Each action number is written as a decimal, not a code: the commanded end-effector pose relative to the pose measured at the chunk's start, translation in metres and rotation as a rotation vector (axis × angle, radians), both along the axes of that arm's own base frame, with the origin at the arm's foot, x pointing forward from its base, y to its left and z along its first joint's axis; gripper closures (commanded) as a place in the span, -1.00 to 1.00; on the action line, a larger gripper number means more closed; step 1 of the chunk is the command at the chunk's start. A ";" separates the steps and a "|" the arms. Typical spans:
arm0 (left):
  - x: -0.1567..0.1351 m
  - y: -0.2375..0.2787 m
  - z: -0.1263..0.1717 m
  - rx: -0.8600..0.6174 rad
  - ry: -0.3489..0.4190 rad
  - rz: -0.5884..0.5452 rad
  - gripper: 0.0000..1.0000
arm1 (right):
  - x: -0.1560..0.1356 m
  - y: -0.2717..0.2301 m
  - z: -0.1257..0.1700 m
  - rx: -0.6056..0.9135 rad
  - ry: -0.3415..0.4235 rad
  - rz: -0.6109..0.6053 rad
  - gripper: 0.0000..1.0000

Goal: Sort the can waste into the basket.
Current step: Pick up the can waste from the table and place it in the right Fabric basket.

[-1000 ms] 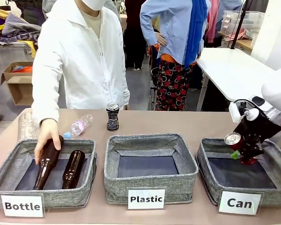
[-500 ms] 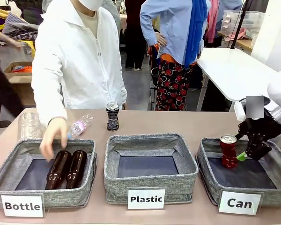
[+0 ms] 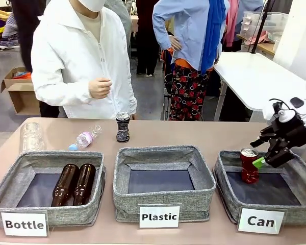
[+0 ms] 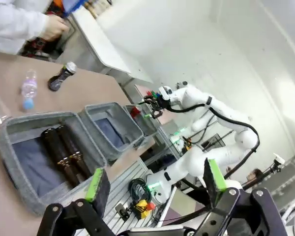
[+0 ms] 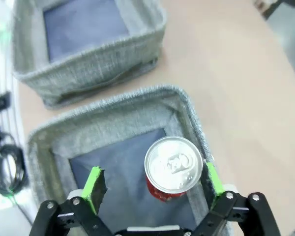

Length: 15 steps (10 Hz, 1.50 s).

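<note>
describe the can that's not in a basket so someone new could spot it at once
Find the middle basket labelled Plastic; just beyond its far rim, on the table, stands a small black can with a silver-grey pattern and silver top. The clear plastic bottle to its left lies flat, and the red can is in the Can basket.

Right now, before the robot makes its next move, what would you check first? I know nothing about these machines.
1. Red dented drink can inside the grey fabric basket labelled "Can": ok, standing upright.
2. Right gripper open, not gripping it: ok.
3. Right gripper clear of that can: not ok, its fingers flank the can.
4. Black patterned drink can sorted: not ok, upright on the table, far side.
5. Person's hand away from the black can: ok, raised at the chest.
6. Left gripper open: ok.
</note>
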<state>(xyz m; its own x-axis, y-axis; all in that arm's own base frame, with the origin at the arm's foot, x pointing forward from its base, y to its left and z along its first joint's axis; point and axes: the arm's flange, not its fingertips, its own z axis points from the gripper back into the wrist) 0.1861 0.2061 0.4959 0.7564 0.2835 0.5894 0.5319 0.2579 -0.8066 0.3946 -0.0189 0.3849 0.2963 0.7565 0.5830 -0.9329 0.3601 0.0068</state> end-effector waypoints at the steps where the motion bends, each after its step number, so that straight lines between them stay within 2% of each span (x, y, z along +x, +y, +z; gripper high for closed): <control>1: 0.023 -0.046 0.012 -0.026 -0.036 -0.147 -1.00 | -0.005 -0.025 0.016 0.264 0.023 -0.115 -1.00; 2: 0.036 -0.080 0.014 -0.011 -0.030 -0.248 -1.00 | -0.013 -0.038 0.024 0.415 0.092 -0.161 -1.00; 3: 0.049 -0.122 0.012 -0.001 -0.022 -0.341 -1.00 | -0.016 -0.045 0.026 0.550 0.196 -0.250 -1.00; 4: 0.064 -0.168 0.010 -0.018 -0.012 -0.410 -1.00 | -0.015 -0.049 0.028 0.699 0.248 -0.282 -1.00; 5: 0.072 -0.200 0.007 -0.032 0.010 -0.446 -1.00 | -0.015 -0.051 0.026 0.766 0.295 -0.356 -1.00; 6: 0.080 -0.221 0.002 -0.036 0.033 -0.432 -1.00 | -0.015 -0.052 0.023 0.778 0.333 -0.441 -1.00; 7: 0.094 -0.234 -0.006 -0.037 0.061 -0.387 -1.00 | -0.015 -0.051 0.022 0.779 0.388 -0.402 -1.00; 9: 0.109 -0.239 -0.039 -0.014 0.136 -0.328 -1.00 | -0.014 -0.054 0.032 0.892 0.500 -0.371 -1.00; 10: 0.123 -0.234 -0.056 -0.003 0.155 -0.275 -1.00 | -0.015 -0.053 0.035 0.916 0.517 -0.372 -1.00; 11: 0.136 -0.225 -0.076 0.017 0.189 -0.171 -1.00 | -0.019 -0.049 0.042 0.971 0.622 -0.247 -1.00; 12: 0.143 -0.219 -0.093 -0.035 0.214 -0.133 -1.00 | -0.023 -0.046 0.047 0.963 0.688 -0.226 -1.00; 13: 0.152 -0.214 -0.105 -0.043 0.213 -0.013 -1.00 | -0.019 -0.045 0.044 0.931 0.646 -0.264 -1.00; 14: 0.156 -0.212 -0.113 -0.080 0.252 -0.065 -1.00 | -0.015 -0.042 0.042 0.893 0.616 -0.324 -1.00; 15: 0.192 -0.189 -0.084 0.012 0.252 -0.106 -1.00 | -0.027 -0.037 0.041 0.949 0.626 -0.222 -1.00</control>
<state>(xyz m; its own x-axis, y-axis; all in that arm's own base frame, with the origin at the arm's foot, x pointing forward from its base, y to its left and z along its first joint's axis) 0.3875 0.0192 0.3924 0.9072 0.2386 0.3465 0.2996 0.2119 -0.9302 0.3716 -0.0575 0.4247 0.8107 -0.0093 0.5854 -0.5787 0.1394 0.8036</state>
